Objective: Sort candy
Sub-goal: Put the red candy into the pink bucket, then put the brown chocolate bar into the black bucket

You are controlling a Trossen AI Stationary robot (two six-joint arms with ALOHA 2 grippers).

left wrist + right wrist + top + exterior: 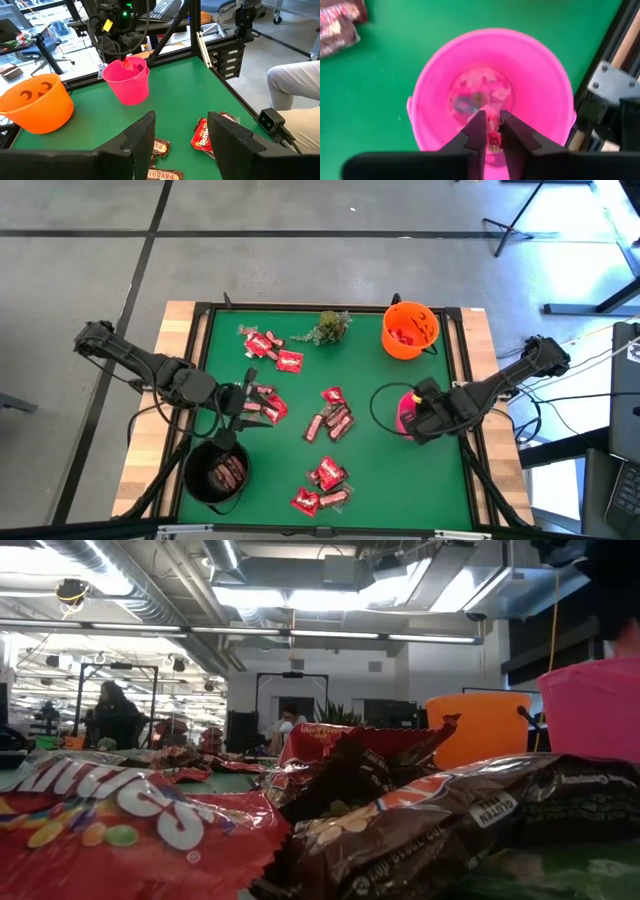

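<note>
Red packets and brown bars of candy lie in clusters on the green mat (pixel 330 418), (pixel 322 485), (pixel 270 348). My left gripper (pixel 250 402) hovers open over the left cluster (pixel 268 408); in its wrist view the gripper (pixel 180 145) has a red packet (pixel 202 137) and brown bars (pixel 161 147) lying on the mat between and beyond the fingers, untouched. My right gripper (pixel 408 415) is over the pink bucket (pixel 403 405), shut on a small candy (pixel 493 139). Clear-wrapped sweets (pixel 480 92) lie on the pink bucket's floor. My right gripper pinches a small reddish wrapped candy (pixel 493 142) between its two fingertips (pixel 476 131), coming from above and pointing down into the pink bucket (pixel 435 85). The candy is lifted clear, above the bucket's inside near its rim.
An orange bucket (pixel 410 330) with red packets stands at the far right. A black bucket (pixel 218 475) with brown bars stands near left. A green plant sprig (pixel 330 327) lies at the far middle. A dark raised frame (pixel 470 450) edges the mat. A person's leg (pixel 295 90) shows beside the table.
</note>
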